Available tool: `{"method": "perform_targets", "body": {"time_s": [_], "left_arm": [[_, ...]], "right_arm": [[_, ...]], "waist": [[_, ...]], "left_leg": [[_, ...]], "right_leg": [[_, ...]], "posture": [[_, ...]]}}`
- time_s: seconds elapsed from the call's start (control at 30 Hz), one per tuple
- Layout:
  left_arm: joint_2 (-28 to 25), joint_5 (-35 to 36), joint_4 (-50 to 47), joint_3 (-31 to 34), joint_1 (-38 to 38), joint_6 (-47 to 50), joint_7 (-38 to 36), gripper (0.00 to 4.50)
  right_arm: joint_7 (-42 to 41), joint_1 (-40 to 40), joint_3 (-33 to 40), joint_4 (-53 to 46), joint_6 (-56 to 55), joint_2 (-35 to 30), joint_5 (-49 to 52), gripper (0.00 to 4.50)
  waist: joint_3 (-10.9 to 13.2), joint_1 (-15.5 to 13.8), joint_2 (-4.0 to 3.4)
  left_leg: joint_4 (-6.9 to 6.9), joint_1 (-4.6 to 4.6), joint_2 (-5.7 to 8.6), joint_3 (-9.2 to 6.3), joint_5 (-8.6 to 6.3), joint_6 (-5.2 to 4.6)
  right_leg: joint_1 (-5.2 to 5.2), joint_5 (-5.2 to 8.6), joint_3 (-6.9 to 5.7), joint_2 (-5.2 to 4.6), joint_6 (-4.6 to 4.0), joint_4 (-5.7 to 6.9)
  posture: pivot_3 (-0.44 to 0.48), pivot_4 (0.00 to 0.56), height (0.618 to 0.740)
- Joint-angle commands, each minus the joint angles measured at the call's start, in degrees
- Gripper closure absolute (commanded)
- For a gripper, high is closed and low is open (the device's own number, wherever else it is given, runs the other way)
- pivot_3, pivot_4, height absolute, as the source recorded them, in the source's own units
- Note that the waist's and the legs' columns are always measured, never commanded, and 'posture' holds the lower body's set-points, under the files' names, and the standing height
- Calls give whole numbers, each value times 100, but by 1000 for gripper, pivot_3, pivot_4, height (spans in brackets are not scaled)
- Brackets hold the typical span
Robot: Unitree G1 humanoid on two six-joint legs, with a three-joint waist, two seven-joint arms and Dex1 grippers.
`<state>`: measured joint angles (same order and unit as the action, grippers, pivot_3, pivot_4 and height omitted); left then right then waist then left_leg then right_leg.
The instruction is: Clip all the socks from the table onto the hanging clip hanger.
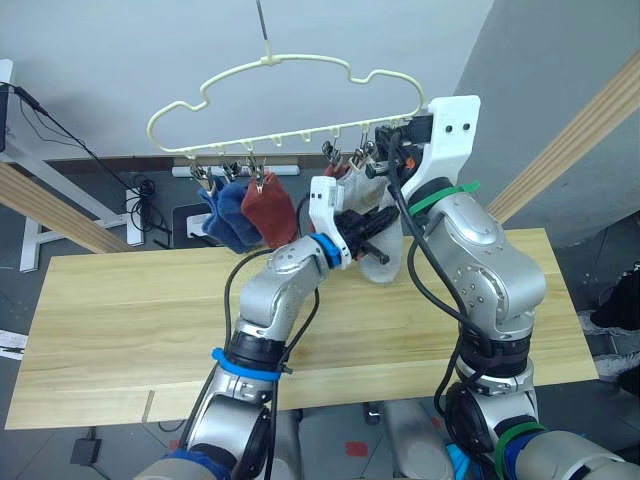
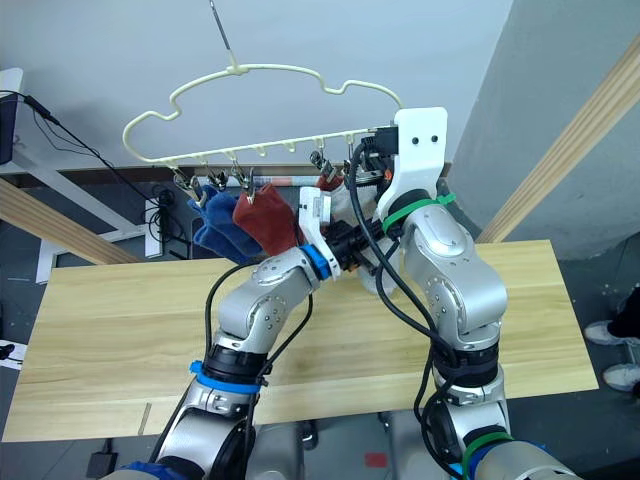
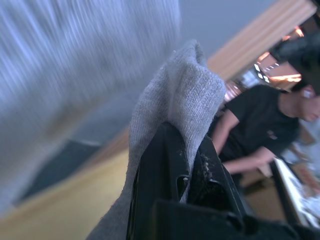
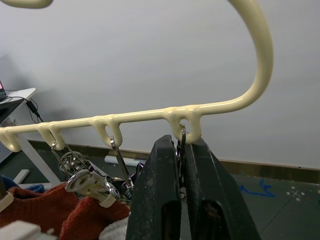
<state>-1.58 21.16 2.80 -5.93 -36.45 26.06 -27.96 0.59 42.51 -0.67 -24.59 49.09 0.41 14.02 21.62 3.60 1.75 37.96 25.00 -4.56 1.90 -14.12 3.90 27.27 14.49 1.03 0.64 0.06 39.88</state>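
Observation:
The cream clip hanger hangs above the far side of the table. At its left clips hang two blue socks and a rust red sock. Another rust red sock hangs near the right clips. My left gripper is raised under the hanger's right end, shut on a light grey sock that droops below it. My right gripper is up at the hanger's last loop, its fingers pinched on the metal clip there.
Pale wooden poles slant at the left and right of the table. A desk leg and cables stand behind on the floor. A person in a black shirt sits beyond the table in the left wrist view.

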Motion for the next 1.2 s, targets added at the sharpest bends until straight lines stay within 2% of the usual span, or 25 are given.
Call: {"method": "perform_targets", "body": {"time_s": [0.03,0.57,1.2], "left_arm": [[37,-223,48,86,-36,-370,218,4484],[148,-124,210,317,-585,-194,439,4484],[16,-19,-121,279,-523,-84,225,4484]], "right_arm": [[15,108,-29,-264,-165,-4,-51,4500],[-24,28,-56,-345,-68,-50,-13,4500],[-162,-213,-503,-357,-304,-452,-479,4500]], "waist": [[0,0,0],[1,3,1],[1,2,2]], "left_leg": [[0,0,0,1,0,0],[1,1,1,1,0,1],[1,1,1,1,12,21]], "right_leg": [[0,0,0,0,0,-1],[0,0,-2,-1,0,1],[0,1,-3,-1,1,1]], "posture": [[-167,397,701],[-174,398,701],[-157,402,701]]}}
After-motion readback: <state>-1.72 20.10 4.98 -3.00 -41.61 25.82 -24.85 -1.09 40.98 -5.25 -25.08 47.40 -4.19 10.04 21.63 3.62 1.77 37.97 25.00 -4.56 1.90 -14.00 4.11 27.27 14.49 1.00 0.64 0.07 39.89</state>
